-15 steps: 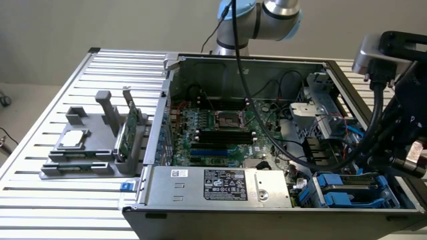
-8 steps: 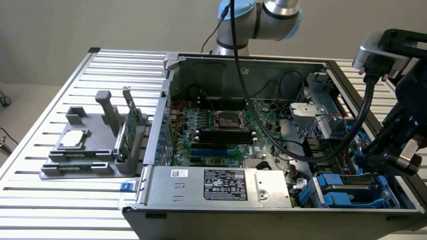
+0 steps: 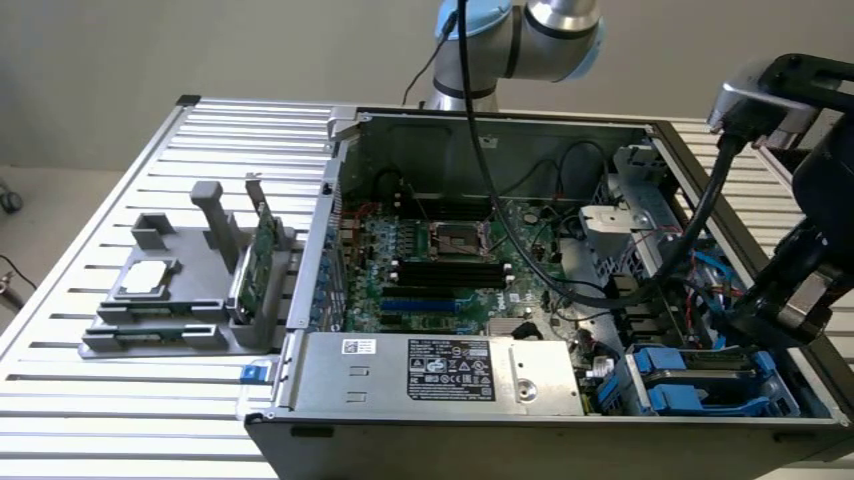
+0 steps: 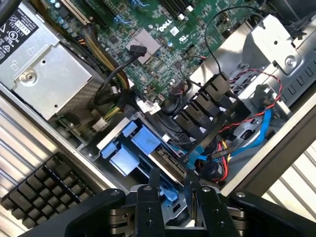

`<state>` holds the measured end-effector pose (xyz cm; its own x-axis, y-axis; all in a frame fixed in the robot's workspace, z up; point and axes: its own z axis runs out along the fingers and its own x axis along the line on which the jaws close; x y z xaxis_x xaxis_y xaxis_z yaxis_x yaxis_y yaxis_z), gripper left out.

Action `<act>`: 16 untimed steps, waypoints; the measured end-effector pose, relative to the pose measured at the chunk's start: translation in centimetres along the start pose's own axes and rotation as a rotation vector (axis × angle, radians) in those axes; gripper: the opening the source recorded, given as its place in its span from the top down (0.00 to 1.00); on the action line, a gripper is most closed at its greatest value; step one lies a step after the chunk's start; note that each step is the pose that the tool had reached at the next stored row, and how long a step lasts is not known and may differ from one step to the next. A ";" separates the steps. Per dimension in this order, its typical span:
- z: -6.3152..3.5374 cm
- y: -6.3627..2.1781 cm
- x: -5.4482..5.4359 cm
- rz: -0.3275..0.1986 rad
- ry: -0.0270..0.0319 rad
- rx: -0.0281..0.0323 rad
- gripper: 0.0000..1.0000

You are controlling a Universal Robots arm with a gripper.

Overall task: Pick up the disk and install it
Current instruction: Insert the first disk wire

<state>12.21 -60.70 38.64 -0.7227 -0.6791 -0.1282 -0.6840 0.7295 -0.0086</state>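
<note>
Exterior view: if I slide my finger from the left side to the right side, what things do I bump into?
First the silver chip → green circuit card standing on edge → motherboard → disk with blue rails.

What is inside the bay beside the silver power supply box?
The bright-blue-railed metal disk, its face mostly covered by those rails; black connectors alongside. Anything beneath is hidden.
</note>
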 end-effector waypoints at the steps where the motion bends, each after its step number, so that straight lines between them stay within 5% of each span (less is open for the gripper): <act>1: 0.01 0.00 0.0 0.016 0.0000 0.0020 0.66; 16: 0.01 0.00 0.0 0.268 0.0023 0.0346 0.66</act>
<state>12.21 -60.70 38.64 -0.8780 -0.4612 -0.1282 -0.4640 0.8858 -0.0085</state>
